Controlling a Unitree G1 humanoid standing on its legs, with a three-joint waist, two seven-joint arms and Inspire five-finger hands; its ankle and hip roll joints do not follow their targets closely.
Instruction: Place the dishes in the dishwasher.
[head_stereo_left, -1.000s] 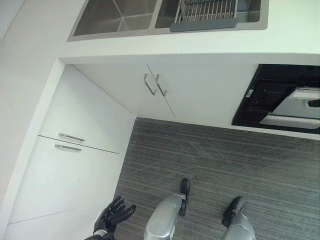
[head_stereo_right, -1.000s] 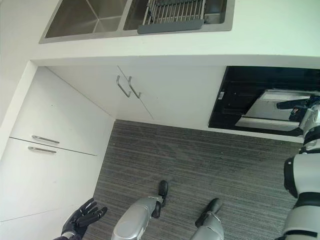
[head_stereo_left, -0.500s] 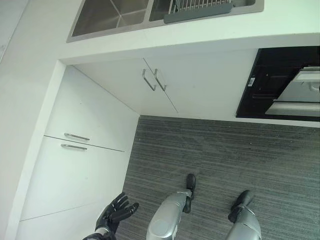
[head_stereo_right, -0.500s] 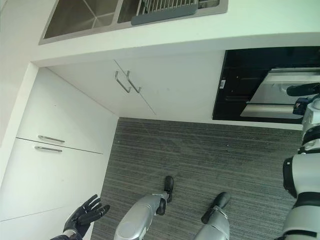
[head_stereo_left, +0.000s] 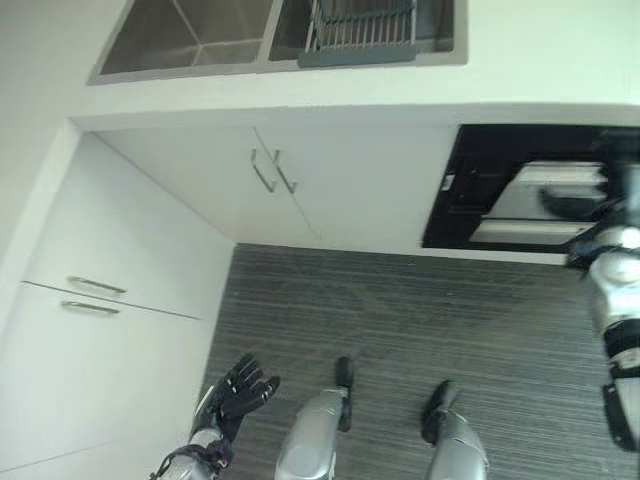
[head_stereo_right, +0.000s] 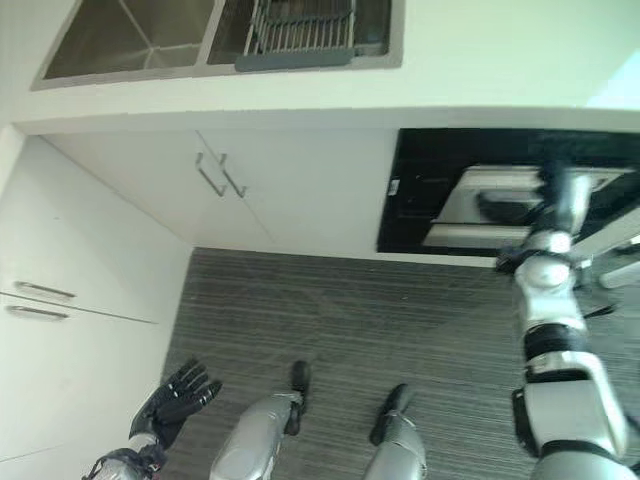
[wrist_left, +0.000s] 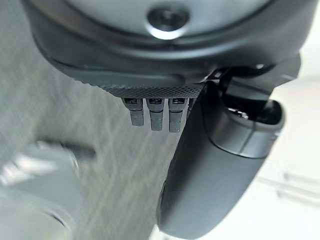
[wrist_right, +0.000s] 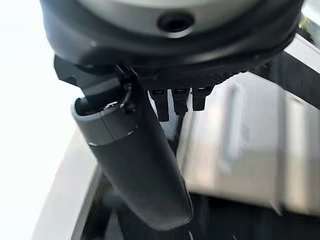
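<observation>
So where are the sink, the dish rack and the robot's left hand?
sink (head_stereo_left: 190, 35), left eye view, on the bare basin floor.
dish rack (head_stereo_left: 362, 28), left eye view, on its wire bars.
left hand (head_stereo_left: 232, 397), left eye view, on the palm.

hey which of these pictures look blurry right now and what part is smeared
Right eye view: the right hand, raised before the dishwasher, is streaked by motion. Left eye view: the same arm is soft, while the left hand is fairly clear. Both wrist views: the backgrounds are out of focus and the thumbs are sharper.
</observation>
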